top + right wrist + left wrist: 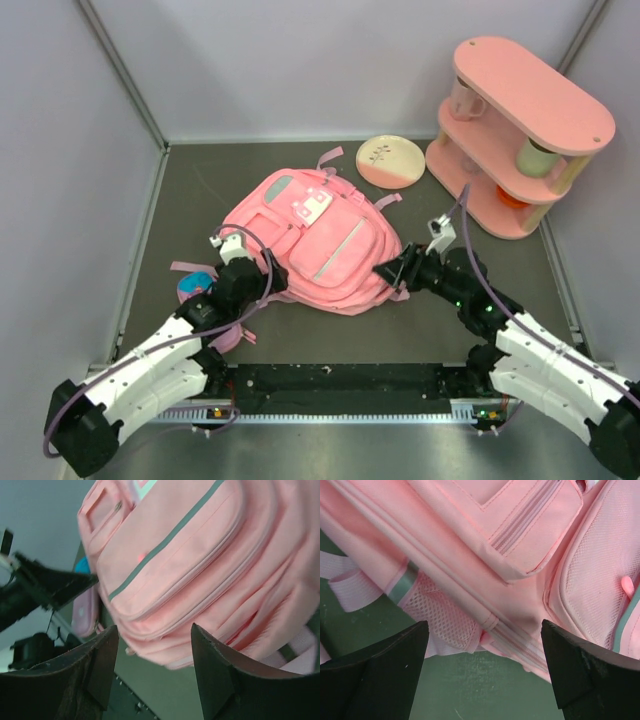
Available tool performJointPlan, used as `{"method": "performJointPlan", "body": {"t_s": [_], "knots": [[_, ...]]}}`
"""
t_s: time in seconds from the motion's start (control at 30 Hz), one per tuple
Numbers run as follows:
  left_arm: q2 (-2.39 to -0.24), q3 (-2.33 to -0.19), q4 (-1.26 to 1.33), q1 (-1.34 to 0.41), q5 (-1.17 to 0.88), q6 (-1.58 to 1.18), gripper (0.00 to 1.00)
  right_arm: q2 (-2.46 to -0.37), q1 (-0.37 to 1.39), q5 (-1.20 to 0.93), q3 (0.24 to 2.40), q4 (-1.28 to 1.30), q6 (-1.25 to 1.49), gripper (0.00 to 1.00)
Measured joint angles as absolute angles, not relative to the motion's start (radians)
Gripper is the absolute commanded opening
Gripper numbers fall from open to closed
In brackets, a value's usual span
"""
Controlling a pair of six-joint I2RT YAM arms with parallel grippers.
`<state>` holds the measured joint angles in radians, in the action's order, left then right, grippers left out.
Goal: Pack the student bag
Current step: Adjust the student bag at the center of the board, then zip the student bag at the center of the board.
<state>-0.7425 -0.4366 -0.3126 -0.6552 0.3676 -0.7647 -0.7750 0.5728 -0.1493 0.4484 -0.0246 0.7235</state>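
Note:
The student bag (310, 235), a soft pink backpack with a white-and-mint patch and a grey stripe, lies flat mid-table. My left gripper (268, 280) is open and empty at the bag's near-left edge. In the left wrist view the bag (520, 540) and its mesh side pocket (440, 615) fill the space just beyond the open gripper (485, 650). My right gripper (385, 270) is open and empty at the bag's near-right edge. In the right wrist view the bag (190, 565) lies just past the spread gripper (155, 650).
A blue object (193, 285) and a small pink pouch (82, 612) lie left of the bag by the left arm. A cream-and-pink plate (391, 161) sits behind the bag. A pink two-tier shelf (520, 130) holding cups stands at the back right.

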Motion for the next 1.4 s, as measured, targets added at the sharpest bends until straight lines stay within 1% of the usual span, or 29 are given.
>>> {"method": "performJointPlan", "body": {"t_s": [0.1,0.2,0.23,0.3,0.33,0.37,0.43,0.47,0.57,0.63,0.7,0.8,0.93,1.1,1.17,1.3,1.4], "knots": [[-0.797,-0.437,-0.259,-0.639,0.339,-0.76,0.91,-0.741,0.72,-0.125,0.389,-0.038,0.786,0.54],[-0.87,-0.441,-0.204,-0.63,0.307,-0.757,0.86,-0.763,0.891,-0.048,0.353,-0.046,0.847,0.51],[-0.889,-0.444,-0.194,-0.628,0.3,-0.757,0.76,-0.778,0.933,-0.023,0.351,-0.053,0.863,0.5],[-0.915,-0.451,-0.174,-0.625,0.282,-0.757,0.64,-0.828,1.037,0.051,0.35,-0.094,0.897,0.49],[-0.922,-0.454,-0.168,-0.624,0.278,-0.761,0.52,-0.857,1.079,0.086,0.35,-0.114,0.913,0.47],[-0.928,-0.455,-0.156,-0.624,0.266,-0.762,0.46,-0.889,1.112,0.118,0.352,-0.138,0.926,0.47],[-0.933,-0.456,-0.139,-0.624,0.261,-0.772,0.38,-0.968,1.157,0.17,0.369,-0.165,0.952,0.46],[-0.933,-0.456,-0.133,-0.62,0.258,-0.777,0.3,-1.018,1.172,0.194,0.386,-0.178,0.97,0.46],[-0.933,-0.457,-0.126,-0.614,0.253,-0.797,0.19,-1.146,1.205,0.245,0.448,-0.21,1.003,0.44],[-0.931,-0.46,-0.128,-0.612,0.25,-0.809,0.17,-1.221,1.229,0.284,0.494,-0.244,1.017,0.4],[-0.929,-0.463,-0.132,-0.61,0.247,-0.815,0.16,-1.283,1.245,0.308,0.537,-0.272,1.022,0.39],[-0.914,-0.464,-0.138,-0.609,0.239,-0.821,0.18,-1.36,1.254,0.317,0.599,-0.298,1.016,0.37],[-0.904,-0.464,-0.141,-0.609,0.228,-0.822,0.23,-1.443,1.275,0.318,0.679,-0.308,1.013,0.36],[-0.903,-0.468,-0.145,-0.608,0.219,-0.821,0.21,-1.503,1.298,0.354,0.723,-0.275,1.013,0.36],[-0.899,-0.468,-0.146,-0.608,0.213,-0.821,0.18,-1.535,1.298,0.392,0.75,-0.244,1.004,0.38],[-0.883,-0.468,-0.152,-0.607,0.202,-0.821,0.17,-1.593,1.299,0.472,0.812,-0.183,0.962,0.39],[-0.867,-0.468,-0.153,-0.604,0.198,-0.821,0.17,-1.615,1.303,0.525,0.851,-0.15,0.926,0.45]]}}
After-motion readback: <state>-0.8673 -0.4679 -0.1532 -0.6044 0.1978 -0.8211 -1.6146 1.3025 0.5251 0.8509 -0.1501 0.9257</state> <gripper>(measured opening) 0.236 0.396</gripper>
